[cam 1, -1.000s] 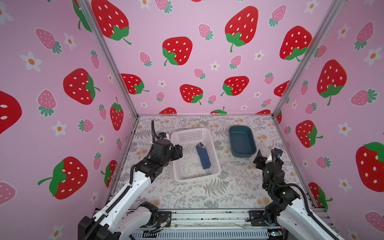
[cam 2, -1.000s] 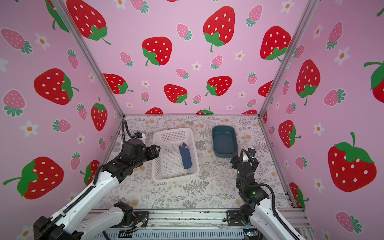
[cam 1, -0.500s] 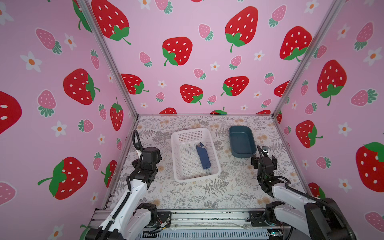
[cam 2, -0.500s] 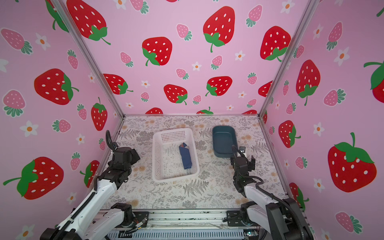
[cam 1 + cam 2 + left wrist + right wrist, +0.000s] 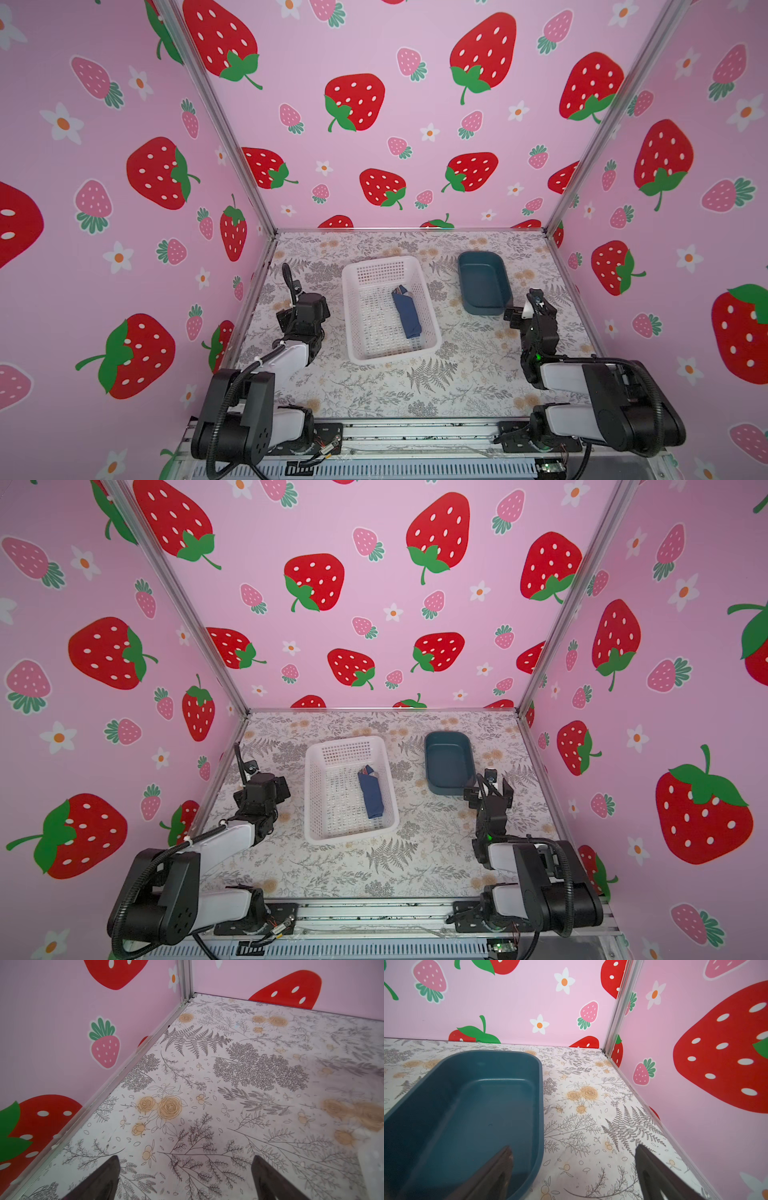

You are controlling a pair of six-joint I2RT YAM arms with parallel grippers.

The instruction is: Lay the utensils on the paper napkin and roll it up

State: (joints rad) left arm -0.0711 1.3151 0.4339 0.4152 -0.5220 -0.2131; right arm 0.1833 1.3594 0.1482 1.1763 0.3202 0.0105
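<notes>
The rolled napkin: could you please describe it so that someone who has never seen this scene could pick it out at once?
On the floral table, find the white mesh basket in the middle, beside the teal tray. Inside it lies the paper napkin, a slim navy blue roll with silver utensils poking out its far end, far slimmer than the tray.

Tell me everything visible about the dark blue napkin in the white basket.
The paper napkin is dark navy, rolled into a slim, slightly creased tube. In both top views it lies flat on the floor of the white perforated basket, toward the basket's right side, running roughly front to back. Silvery tips of the utensils poke out of its far end, too small to tell apart. Only the basket touches it.
</notes>
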